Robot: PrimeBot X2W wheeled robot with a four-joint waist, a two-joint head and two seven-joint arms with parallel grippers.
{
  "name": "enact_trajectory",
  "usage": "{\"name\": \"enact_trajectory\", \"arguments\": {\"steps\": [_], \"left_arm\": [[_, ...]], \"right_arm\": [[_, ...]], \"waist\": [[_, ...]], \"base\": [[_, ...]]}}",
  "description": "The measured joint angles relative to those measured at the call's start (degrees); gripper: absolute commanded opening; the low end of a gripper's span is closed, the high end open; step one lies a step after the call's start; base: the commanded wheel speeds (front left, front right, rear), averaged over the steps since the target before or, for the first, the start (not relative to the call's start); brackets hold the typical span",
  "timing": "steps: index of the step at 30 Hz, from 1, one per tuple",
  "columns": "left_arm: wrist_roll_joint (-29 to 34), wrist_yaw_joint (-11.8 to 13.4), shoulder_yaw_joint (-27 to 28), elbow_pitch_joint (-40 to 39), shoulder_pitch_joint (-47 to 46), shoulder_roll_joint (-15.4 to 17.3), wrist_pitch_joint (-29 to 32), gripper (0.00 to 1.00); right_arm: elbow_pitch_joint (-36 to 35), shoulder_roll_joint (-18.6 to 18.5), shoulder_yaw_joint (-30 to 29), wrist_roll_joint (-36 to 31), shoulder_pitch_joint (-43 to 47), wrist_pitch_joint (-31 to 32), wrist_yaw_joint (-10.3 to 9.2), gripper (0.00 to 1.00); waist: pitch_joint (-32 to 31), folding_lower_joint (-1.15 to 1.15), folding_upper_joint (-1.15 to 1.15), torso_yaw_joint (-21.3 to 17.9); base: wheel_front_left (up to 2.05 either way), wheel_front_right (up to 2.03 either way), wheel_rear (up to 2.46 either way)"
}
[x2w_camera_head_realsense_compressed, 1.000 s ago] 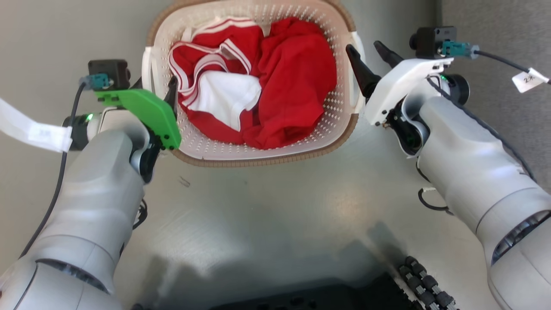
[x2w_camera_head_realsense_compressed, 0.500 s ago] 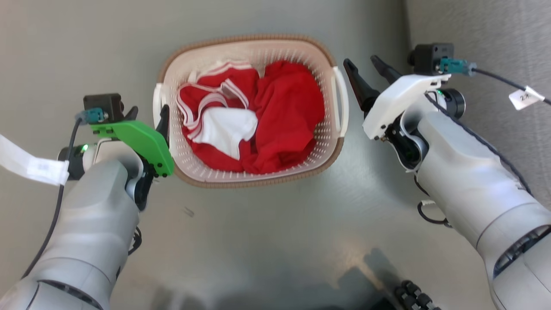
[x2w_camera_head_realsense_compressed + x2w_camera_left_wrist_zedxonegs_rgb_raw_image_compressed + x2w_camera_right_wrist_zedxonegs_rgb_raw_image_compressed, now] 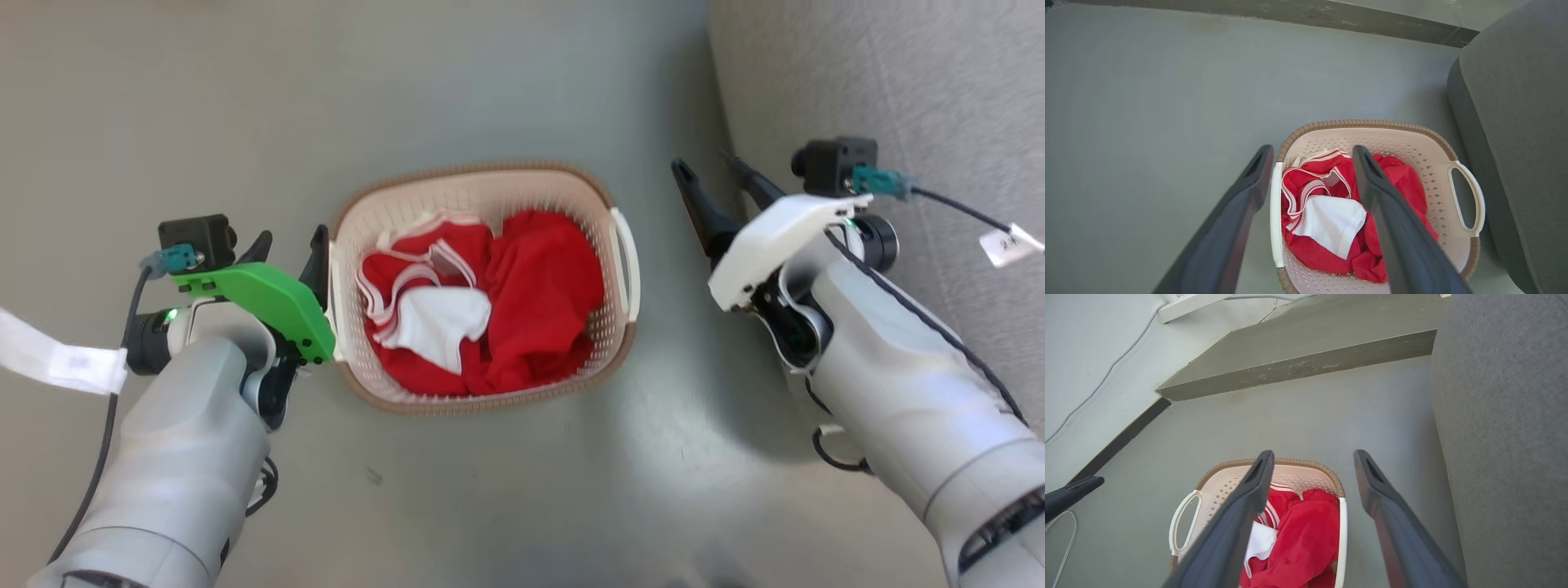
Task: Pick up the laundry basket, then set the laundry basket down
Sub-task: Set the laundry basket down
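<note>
Left end effector (image 3: 290, 245) spread, perhaps touching the laundry basket (image 3: 482, 173) — right end effector (image 3: 706, 175) spread, apart.

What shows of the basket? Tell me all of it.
The basket is cream perforated plastic, rounded-rectangular, with a brown woven-look rim and a white handle on each short side. It stands upright on the grey floor beside a grey upholstered seat. Red clothes with a white piece lie crumpled inside. The open left gripper is above and left of its left handle; contact is unclear. The open right gripper is apart from it.
</note>
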Motion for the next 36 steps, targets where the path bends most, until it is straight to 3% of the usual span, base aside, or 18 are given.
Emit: {"name": "enact_trajectory", "arguments": {"steps": [14,24,36], "left_arm": [[3.8,0.0,7.9,-14.1,9.5,2.3,0.0,1.00],[7.9,1.9,13.2,-24.1,16.1,3.2,0.0,1.00],[12.6,3.2,18.5,-34.8,24.8,3.2,0.0,1.00]], "right_arm": [[-10.2,-2.6,-10.7,-5.0,12.8,0.0,-0.77,1.00],[-20.1,-4.5,-16.7,-11.3,18.2,-0.1,-4.33,1.00],[-30.1,-6.0,-22.8,-17.5,26.7,-0.1,-8.61,1.00]], "waist": [[-14.0,0.00,0.00,0.9],[-20.7,0.00,0.00,1.5],[-24.1,0.00,0.00,3.1]], "base": [[0.00,0.00,0.00],[0.00,0.00,0.00],[0.00,0.00,0.00]]}}
